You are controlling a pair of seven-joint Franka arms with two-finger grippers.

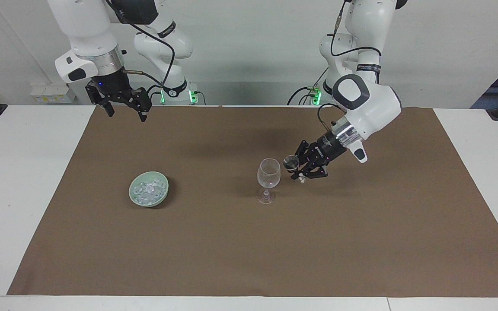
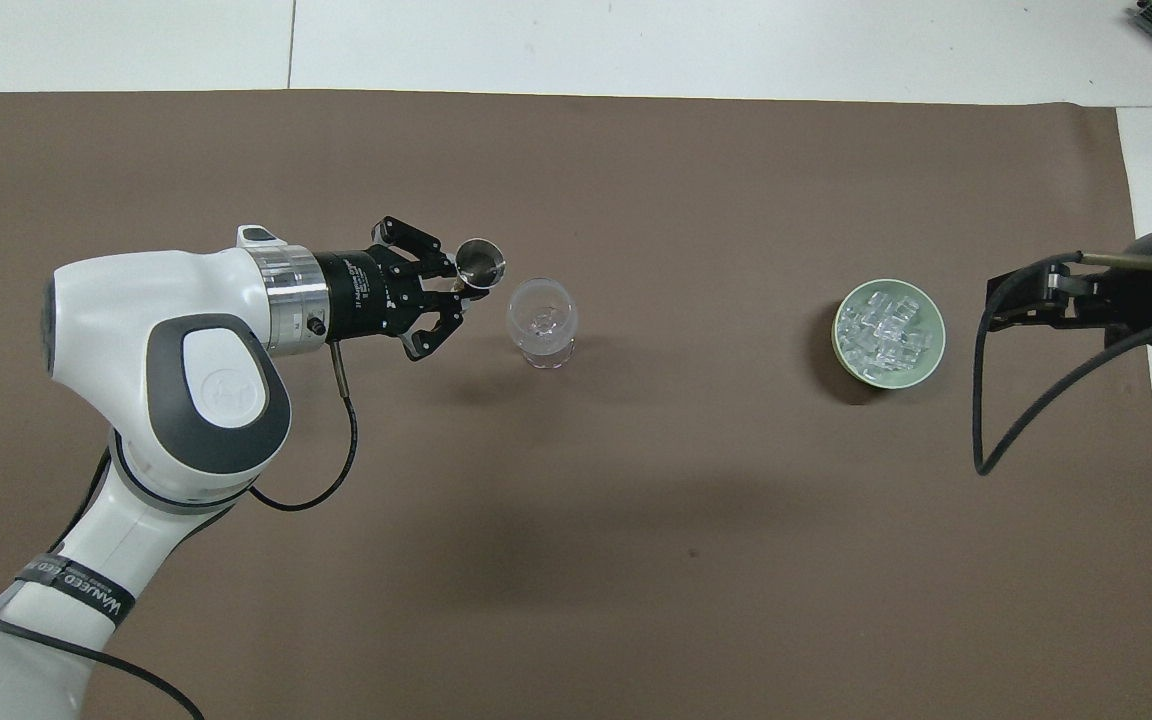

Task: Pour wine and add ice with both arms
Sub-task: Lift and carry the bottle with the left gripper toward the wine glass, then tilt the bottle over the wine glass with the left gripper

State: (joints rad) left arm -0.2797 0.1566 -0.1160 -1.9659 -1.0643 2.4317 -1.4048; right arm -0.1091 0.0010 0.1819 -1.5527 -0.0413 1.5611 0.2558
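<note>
In the facing view, the left gripper (image 1: 299,169) hung just beside the rim of the clear stemmed wine glass (image 1: 268,179), clenched on a small metal cup (image 1: 291,162) whose lower part was hidden among the black fingers. What the cup held could not be made out. Toward the right arm's end of the table from the glass, well apart from it, a pale green bowl (image 1: 148,195) held the ice (image 1: 147,189), a heap of small whitish glassy chunks too fine to count. The right gripper (image 1: 123,109) waited in the air above the edge of the brown mat (image 1: 249,250) nearest the robots, its two black fingers spread and empty.

From overhead, the left gripper (image 2: 453,298) showed side-on, the shiny round mouth of the metal cup (image 2: 480,263) tilted toward the wine glass (image 2: 541,322) and close to touching it. The ice (image 2: 885,329) glittered as blocky, translucent pieces filling the round bowl (image 2: 926,365). The right arm (image 2: 1021,298) was mostly cut off at the frame's edge, its fingers merged into a dark shape beside the bowl. The matte mat (image 2: 636,560) lay flat over the white table (image 2: 636,45).
</note>
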